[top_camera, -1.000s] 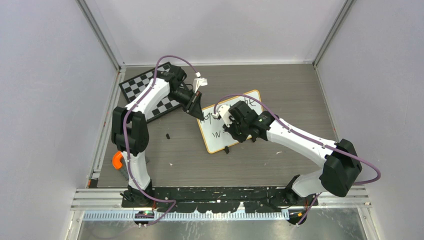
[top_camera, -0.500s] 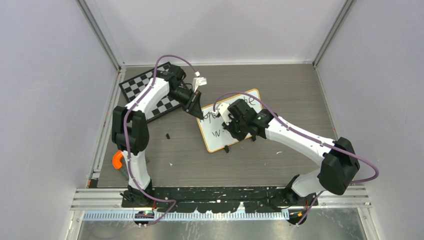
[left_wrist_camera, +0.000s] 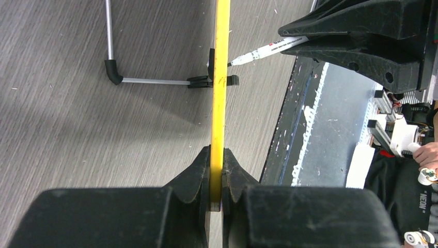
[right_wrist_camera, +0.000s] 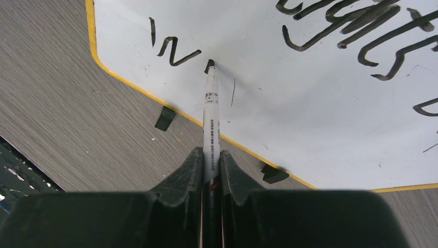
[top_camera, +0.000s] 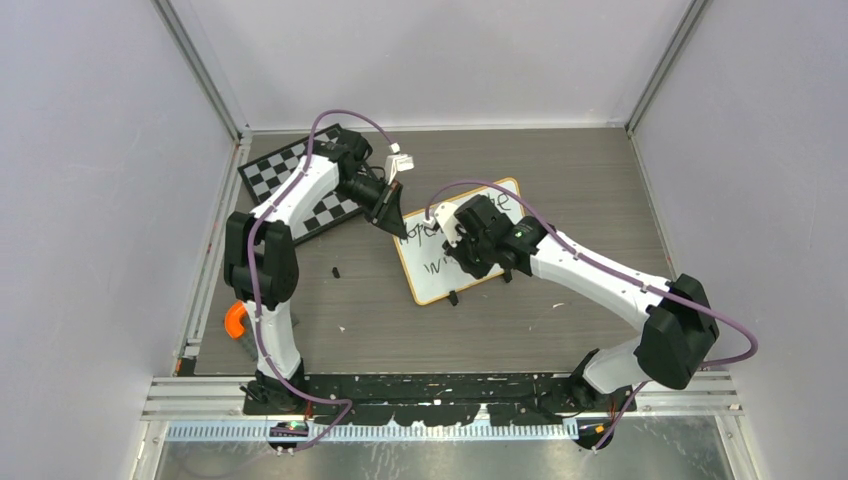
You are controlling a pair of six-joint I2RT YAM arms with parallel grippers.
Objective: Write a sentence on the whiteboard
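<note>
The whiteboard was found tilted up over the table between the arms, its rim pinched edge-on in the pressed-together left gripper. The right gripper was seen clamped on a marker, whose long axis ran straight ahead from the claw onto the board, the tip touching the surface just beside the lower line's first strokes. Blank board was noted right of the tip in the right wrist view, so the right arm was judged placed for the next stroke.
</note>
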